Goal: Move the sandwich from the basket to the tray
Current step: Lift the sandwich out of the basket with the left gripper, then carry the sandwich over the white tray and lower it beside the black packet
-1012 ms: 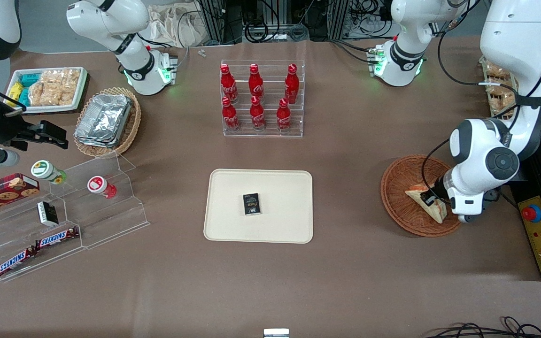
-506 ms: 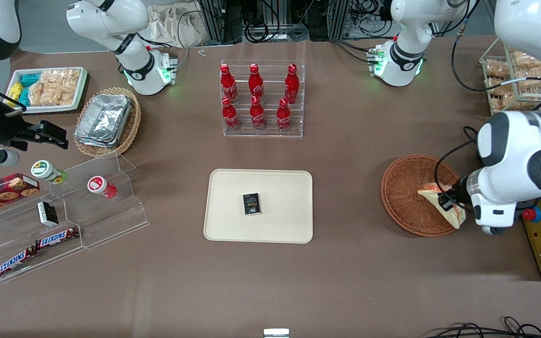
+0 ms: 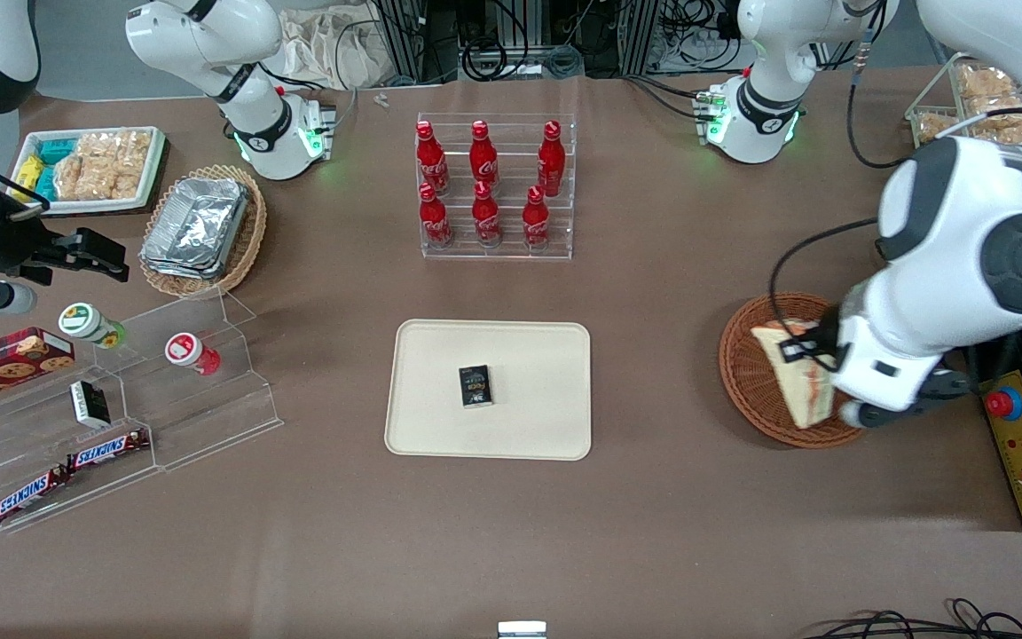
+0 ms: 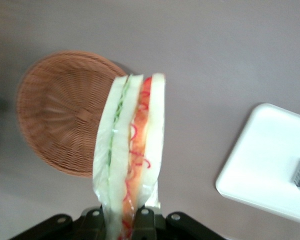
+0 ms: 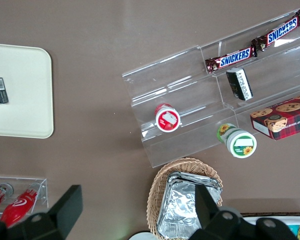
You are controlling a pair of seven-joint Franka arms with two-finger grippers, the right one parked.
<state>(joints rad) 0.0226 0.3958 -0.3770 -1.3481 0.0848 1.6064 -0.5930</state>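
My left gripper (image 3: 817, 364) is shut on the sandwich (image 3: 790, 373), a wedge of white bread in clear wrap, and holds it lifted above the reddish-brown wicker basket (image 3: 746, 373). In the left wrist view the sandwich (image 4: 132, 150) hangs between the fingers (image 4: 145, 222), its red-orange and green filling showing, with the empty basket (image 4: 60, 112) below. The cream tray (image 3: 529, 355) lies mid-table, toward the parked arm's end from the basket, and also shows in the left wrist view (image 4: 262, 170).
A small black packet (image 3: 475, 386) lies on the tray. A clear rack of red cola bottles (image 3: 493, 186) stands farther from the front camera than the tray. A yellow box with a red stop button (image 3: 1021, 439) sits beside the basket.
The gripper has lifted the sandwich higher and carried it over the basket toward the tray; the wedge looks larger and closer to the camera.
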